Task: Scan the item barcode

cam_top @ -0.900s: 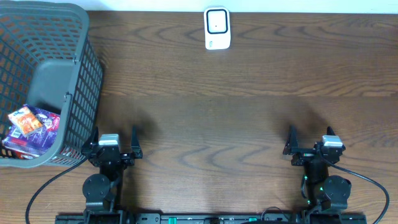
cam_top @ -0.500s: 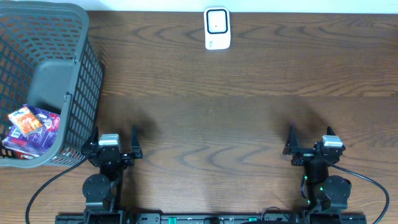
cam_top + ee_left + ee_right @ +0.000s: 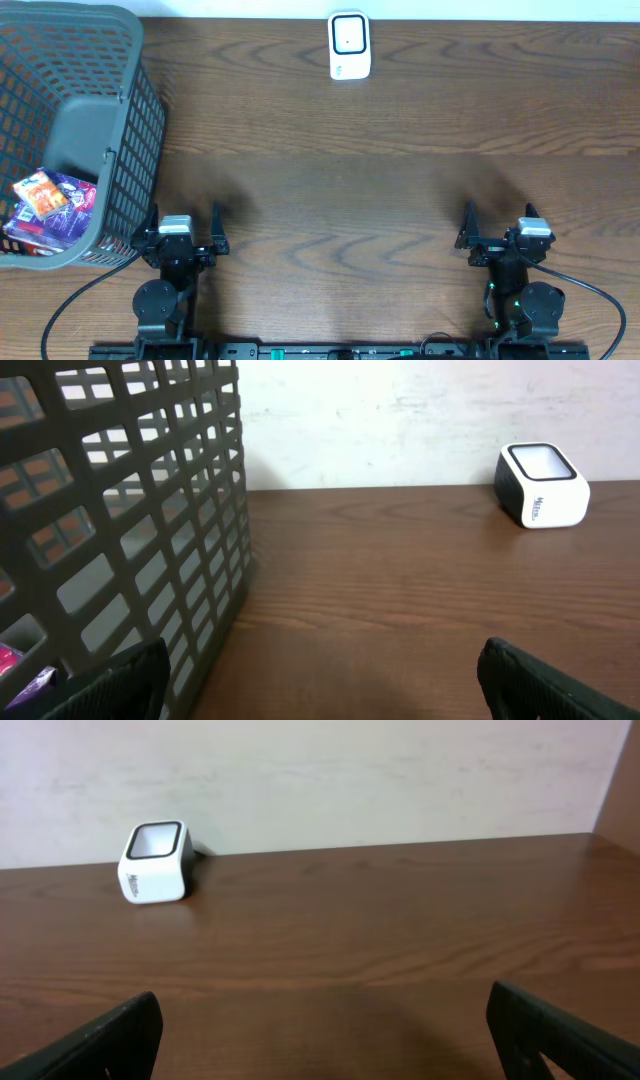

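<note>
Both claws released, empty: left claw [image 3: 184,225], right claw [image 3: 498,225]. Suggest left descends into basket [image 3: 140,120], pinches orange packet [image 3: 42,194] by edges, keeping barcode clear for scanner [image 3: 349,45].

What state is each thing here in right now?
Basket: upright, packets inside.
Packets: lying in the basket, untouched.
Scanner: standing at the table's far edge, untouched.
Left tool: open, empty.
Right tool: open, empty.

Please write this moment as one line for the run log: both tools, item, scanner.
left tool: open, empty, beside basket | right tool: open, empty | item: packets in basket, not picked | scanner: far side, untouched
</note>
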